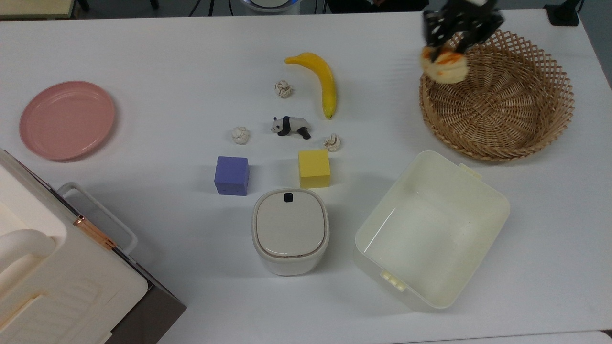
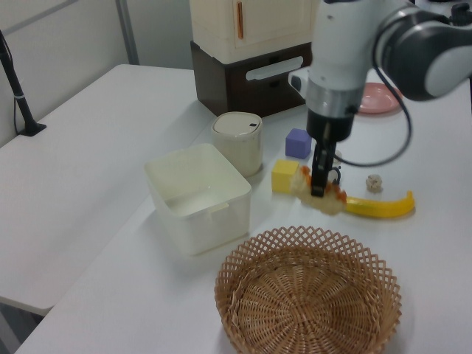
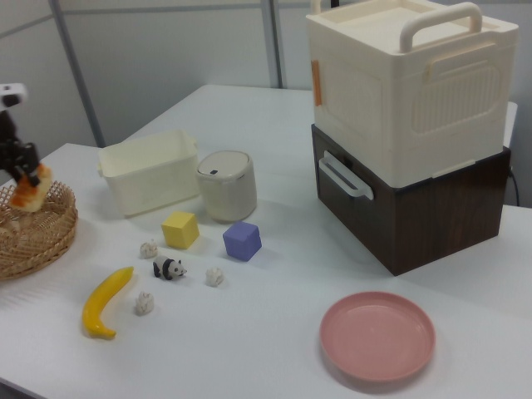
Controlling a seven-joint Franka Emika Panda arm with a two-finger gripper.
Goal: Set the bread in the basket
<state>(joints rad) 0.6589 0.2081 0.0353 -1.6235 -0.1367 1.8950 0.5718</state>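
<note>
The bread (image 1: 444, 66) (image 2: 330, 200) (image 3: 27, 193) is a pale-tan toy loaf with orange bumps, held in the air by my gripper (image 1: 449, 48) (image 2: 318, 186) (image 3: 21, 173), which is shut on it. It hangs over the rim of the woven wicker basket (image 1: 497, 93) (image 2: 310, 302) (image 3: 29, 233), at the basket's upper-left edge in the top view. Nothing lies inside the basket.
A yellow banana (image 1: 322, 81), a toy panda (image 1: 290, 126), three small crumpled balls, a purple cube (image 1: 232, 175) and a yellow cube (image 1: 314, 168) lie mid-table. A lidded bin (image 1: 290, 231) and a cream tub (image 1: 430, 229) stand nearer. A pink plate (image 1: 67, 119) lies at the top view's left.
</note>
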